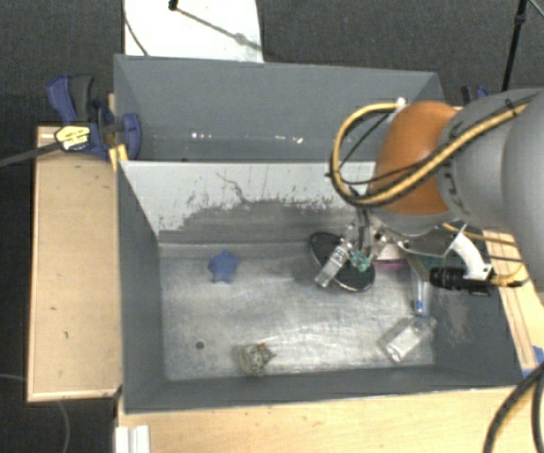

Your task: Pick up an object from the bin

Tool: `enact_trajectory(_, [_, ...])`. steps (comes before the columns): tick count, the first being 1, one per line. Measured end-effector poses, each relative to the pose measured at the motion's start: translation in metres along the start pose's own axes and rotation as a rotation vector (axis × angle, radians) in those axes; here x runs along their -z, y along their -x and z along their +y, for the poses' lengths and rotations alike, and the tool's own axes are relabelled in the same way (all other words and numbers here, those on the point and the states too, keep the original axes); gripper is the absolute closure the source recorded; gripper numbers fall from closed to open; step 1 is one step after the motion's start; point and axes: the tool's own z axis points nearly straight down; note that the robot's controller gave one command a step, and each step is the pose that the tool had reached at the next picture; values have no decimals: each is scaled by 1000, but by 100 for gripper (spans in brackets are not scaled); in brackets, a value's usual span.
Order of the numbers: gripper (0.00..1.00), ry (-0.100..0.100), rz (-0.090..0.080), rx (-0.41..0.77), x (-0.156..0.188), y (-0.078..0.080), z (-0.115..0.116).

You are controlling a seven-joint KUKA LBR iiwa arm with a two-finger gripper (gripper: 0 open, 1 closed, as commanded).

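Black oval piece [325, 246] beneath end effector [354, 257] (opening indiscernible) looks light, stiff, flat; pinch across its rim.

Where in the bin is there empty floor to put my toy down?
The widest bare floor lies between the blue star-shaped thing, the small grey lump at the front and the clear plastic piece. The front left corner is bare too. Crowded at back right, where the gripper hangs over a black disc.
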Motion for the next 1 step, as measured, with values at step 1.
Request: enact_trajectory(1, [100,-1,0,7,9,1,0])
